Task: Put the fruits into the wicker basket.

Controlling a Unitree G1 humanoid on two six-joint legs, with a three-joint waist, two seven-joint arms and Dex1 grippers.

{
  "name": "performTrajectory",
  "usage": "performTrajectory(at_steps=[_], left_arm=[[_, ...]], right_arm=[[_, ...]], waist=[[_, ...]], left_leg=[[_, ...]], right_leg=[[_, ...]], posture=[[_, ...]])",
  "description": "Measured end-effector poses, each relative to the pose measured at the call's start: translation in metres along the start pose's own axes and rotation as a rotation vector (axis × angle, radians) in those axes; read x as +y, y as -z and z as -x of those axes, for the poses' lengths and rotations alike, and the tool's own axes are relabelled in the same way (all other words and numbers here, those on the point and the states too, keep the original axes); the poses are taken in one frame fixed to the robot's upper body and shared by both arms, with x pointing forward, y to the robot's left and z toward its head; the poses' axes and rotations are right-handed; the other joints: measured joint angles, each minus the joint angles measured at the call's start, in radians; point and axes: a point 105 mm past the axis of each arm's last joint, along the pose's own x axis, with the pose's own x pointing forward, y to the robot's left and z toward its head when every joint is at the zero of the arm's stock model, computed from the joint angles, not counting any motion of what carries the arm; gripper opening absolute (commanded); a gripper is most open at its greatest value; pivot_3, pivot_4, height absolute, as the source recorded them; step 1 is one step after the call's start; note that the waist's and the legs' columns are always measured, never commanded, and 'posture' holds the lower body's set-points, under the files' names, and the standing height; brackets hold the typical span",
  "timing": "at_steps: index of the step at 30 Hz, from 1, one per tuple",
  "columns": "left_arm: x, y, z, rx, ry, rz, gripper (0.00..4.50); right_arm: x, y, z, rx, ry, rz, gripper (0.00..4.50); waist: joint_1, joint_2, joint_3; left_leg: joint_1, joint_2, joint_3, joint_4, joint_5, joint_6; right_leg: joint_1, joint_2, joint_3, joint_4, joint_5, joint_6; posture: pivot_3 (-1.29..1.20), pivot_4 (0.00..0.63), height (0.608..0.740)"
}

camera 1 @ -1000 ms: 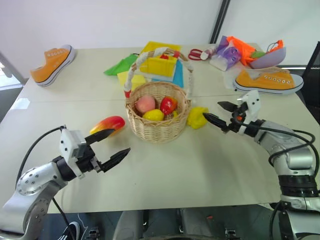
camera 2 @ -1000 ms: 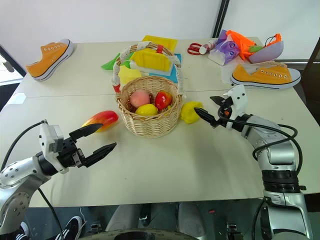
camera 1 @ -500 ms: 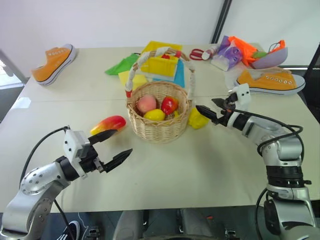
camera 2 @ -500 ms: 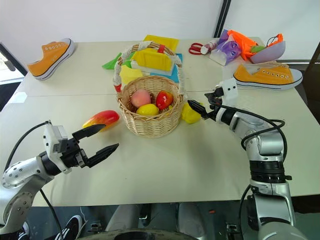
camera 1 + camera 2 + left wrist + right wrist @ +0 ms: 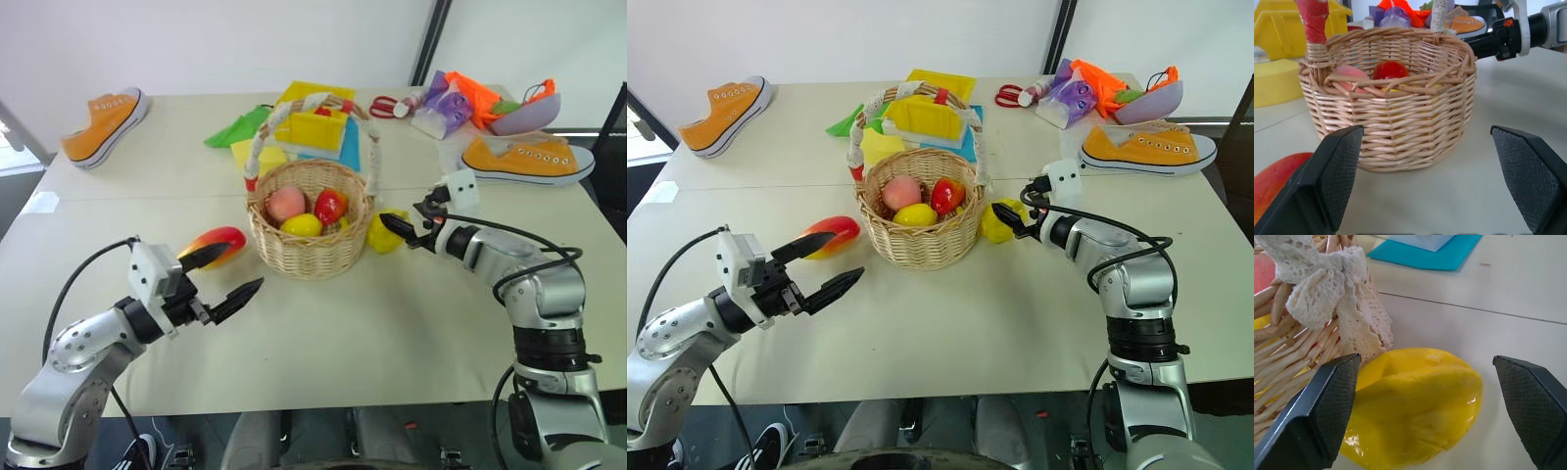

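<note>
wicker basket (image 5: 1396, 122), lace bow (image 5: 1317, 289) close-up

Head stereo pair looks down over the table (image 5: 323, 323); both wrist cameras closely face the wicker basket (image 5: 1396, 122).

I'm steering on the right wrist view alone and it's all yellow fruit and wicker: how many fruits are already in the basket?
Observer: At least four lie in the wicker basket: a pink peach, a lemon, a red fruit and another small yellow one.
Operator: Anything left besides my yellow one?
Observer: Yes, a red-yellow mango lies on the table on the basket's far side from you.
Operator: Is the left end effector on it?
Observer: No, the left end effector is open, empty, just in front of it.
</note>
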Motion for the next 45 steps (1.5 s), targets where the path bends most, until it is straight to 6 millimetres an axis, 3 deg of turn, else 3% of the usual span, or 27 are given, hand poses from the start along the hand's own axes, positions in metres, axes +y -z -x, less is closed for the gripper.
performTrajectory(at_steps=[5, 19, 22, 27, 34, 42, 45], left_arm=[[0.000, -0.002, -0.002, -0.007, 0.006, 0.011, 4.44], [-0.005, -0.006, -0.005, -0.021, 0.032, 0.016, 4.44], [-0.006, -0.005, -0.005, -0.023, 0.034, 0.021, 4.50], [-0.007, -0.005, -0.005, -0.028, 0.034, 0.012, 4.50], [-0.007, -0.004, -0.004, -0.036, 0.034, 0.006, 4.50], [-0.005, -0.007, -0.005, -0.047, 0.025, 0.001, 4.50], [-0.005, -0.008, -0.007, -0.052, 0.025, -0.002, 4.50]], right_arm=[[0.001, 0.007, 0.001, 0.047, 0.000, -0.170, 4.50], [-0.003, 0.009, 0.004, 0.094, 0.028, -0.293, 4.50], [-0.003, 0.009, 0.004, 0.094, 0.027, -0.296, 3.66], [-0.004, 0.003, 0.003, 0.066, 0.029, -0.282, 1.58], [-0.009, -0.003, 0.004, 0.058, 0.031, -0.232, 1.58], [-0.034, -0.013, 0.017, 0.094, 0.041, -0.027, 1.58], [-0.037, -0.015, 0.021, 0.103, 0.008, 0.003, 0.83]], waist=[[0.001, -0.002, -0.001], [0.001, -0.002, -0.001], [0.001, -0.002, -0.001], [0.000, -0.004, -0.004], [-0.001, -0.005, -0.005], [0.001, -0.004, -0.004], [0.000, -0.003, -0.003]], left_leg=[[0.000, 0.000, 0.000, 0.000, 0.000, 0.000], [0.000, 0.000, 0.000, 0.000, 0.000, 0.000], [0.000, 0.000, 0.000, 0.000, 0.000, 0.000], [0.001, 0.000, 0.000, 0.000, 0.000, 0.000], [0.001, 0.000, 0.000, 0.000, 0.000, 0.000], [-0.003, 0.000, 0.001, -0.007, -0.001, 0.002], [-0.004, 0.000, 0.002, -0.010, -0.001, 0.002]], right_leg=[[0.000, 0.000, 0.000, 0.000, 0.000, 0.000], [0.000, 0.000, 0.000, -0.001, 0.000, 0.000], [0.000, 0.000, 0.000, -0.001, 0.000, 0.000], [0.001, 0.000, 0.000, -0.002, -0.001, -0.002], [0.002, -0.001, 0.000, -0.006, -0.001, -0.007], [0.000, -0.001, 0.000, -0.013, 0.001, -0.004], [-0.003, -0.001, 0.000, -0.013, 0.002, -0.002]], posture=[[0.00, 0.150, 0.740], [0.00, 0.150, 0.740], [0.00, 0.150, 0.740], [0.00, 0.150, 0.740], [0.00, 0.150, 0.740], [0.00, 0.150, 0.740], [0.00, 0.150, 0.740]])
